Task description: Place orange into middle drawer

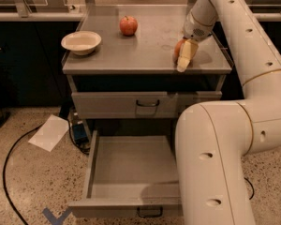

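Camera view: finds the gripper [183, 62] down at the right front edge of the cabinet top [145, 48], pressed against the orange [178, 48]; cannot tell whether closed on it. Risks nudging the orange off that front edge, past the middle drawer [126, 170], pulled out empty below the cabinet top. Shows nothing inside the bowl [81, 41] at its left, either.

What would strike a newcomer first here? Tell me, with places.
The huge white arm fills the right side, its gripper down at the orange near the right front edge of the cabinet top. Below, the middle drawer is pulled open; a red apple and a white bowl sit farther left.
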